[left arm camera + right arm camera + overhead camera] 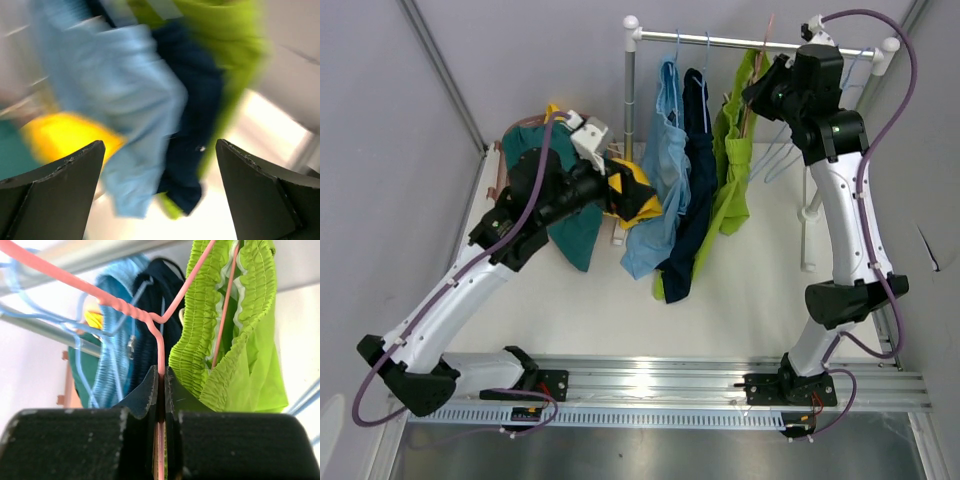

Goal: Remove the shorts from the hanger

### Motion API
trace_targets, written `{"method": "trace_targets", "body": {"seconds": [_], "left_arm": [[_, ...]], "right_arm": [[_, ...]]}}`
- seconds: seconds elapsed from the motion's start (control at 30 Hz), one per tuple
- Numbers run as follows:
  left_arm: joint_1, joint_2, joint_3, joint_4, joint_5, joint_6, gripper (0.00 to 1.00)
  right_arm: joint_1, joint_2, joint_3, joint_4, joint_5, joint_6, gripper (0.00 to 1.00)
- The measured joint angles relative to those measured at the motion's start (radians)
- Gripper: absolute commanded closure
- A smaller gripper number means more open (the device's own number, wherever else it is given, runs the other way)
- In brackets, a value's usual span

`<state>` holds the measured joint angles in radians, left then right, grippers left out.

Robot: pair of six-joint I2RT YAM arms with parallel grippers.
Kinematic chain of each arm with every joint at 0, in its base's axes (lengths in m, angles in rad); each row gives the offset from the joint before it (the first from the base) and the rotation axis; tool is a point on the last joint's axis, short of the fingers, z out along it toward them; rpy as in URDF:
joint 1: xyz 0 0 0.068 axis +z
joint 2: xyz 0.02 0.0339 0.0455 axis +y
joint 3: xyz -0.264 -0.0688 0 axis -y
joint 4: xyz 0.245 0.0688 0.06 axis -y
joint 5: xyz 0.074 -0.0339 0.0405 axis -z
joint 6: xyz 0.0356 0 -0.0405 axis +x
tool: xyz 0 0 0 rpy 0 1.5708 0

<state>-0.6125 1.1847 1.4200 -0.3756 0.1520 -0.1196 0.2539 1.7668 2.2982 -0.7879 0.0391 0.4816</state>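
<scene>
Light blue shorts, navy shorts and lime green shorts hang on hangers from the metal rail. Dark teal shorts and bright yellow shorts lie in a heap at the left. My right gripper is up at the rail, shut on the wire of the pink hanger that carries the lime green shorts. My left gripper is open and empty beside the yellow shorts, facing the light blue and navy shorts. That view is blurred.
The rail stands on white posts with a foot at the right. Empty light blue wire hangers hang at the rail's right end. Grey walls close in at both sides. An aluminium rail runs along the near edge.
</scene>
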Motion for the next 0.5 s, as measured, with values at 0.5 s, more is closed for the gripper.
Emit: {"method": "trace_targets", "body": {"seconds": [0.5], "left_arm": [[-0.398, 0.28, 0.022, 0.285, 0.177, 0.001, 0.01]], "right_arm": [[0.014, -0.145, -0.111, -0.011, 0.005, 0.035, 1.0]]}}
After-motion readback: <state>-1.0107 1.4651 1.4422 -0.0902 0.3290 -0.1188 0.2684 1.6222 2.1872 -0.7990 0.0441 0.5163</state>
